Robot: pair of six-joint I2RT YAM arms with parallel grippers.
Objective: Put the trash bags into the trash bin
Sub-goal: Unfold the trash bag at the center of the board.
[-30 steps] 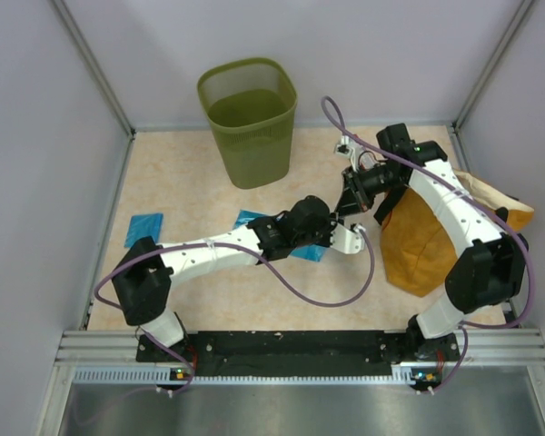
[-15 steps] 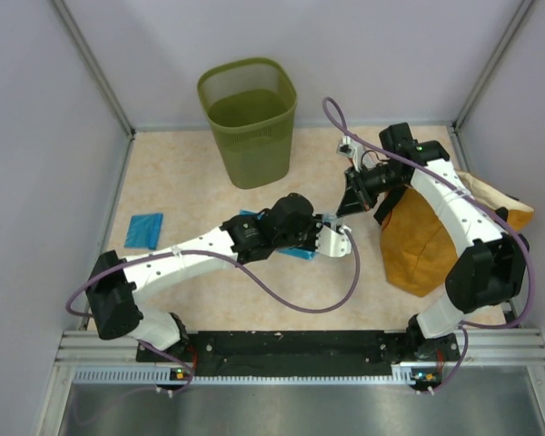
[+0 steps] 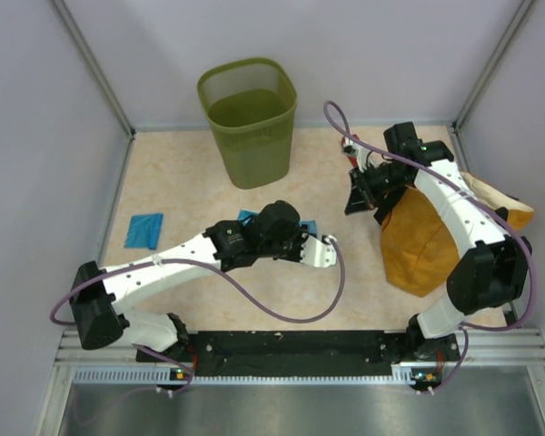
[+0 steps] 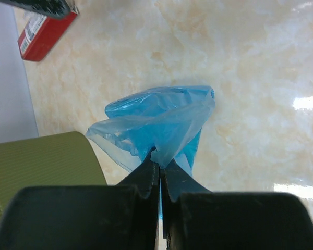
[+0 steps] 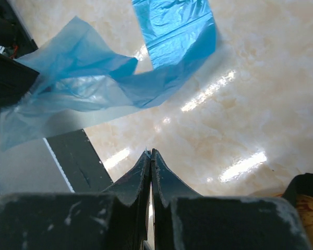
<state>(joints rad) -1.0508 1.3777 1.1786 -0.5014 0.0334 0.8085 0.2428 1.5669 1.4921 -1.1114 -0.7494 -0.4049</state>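
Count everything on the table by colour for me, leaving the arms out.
Blue trash bags: 2
Olive-green trash bin: 1
Mustard-orange sack: 1
Red box: 1
Total: 5

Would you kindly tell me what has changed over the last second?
The left end effector drew back toward its base, staying shut on the blue trash bag and pulling it along. The right end effector, shut and empty, edged slightly farther away. The trash bin, folded bag and orange sack stayed put.
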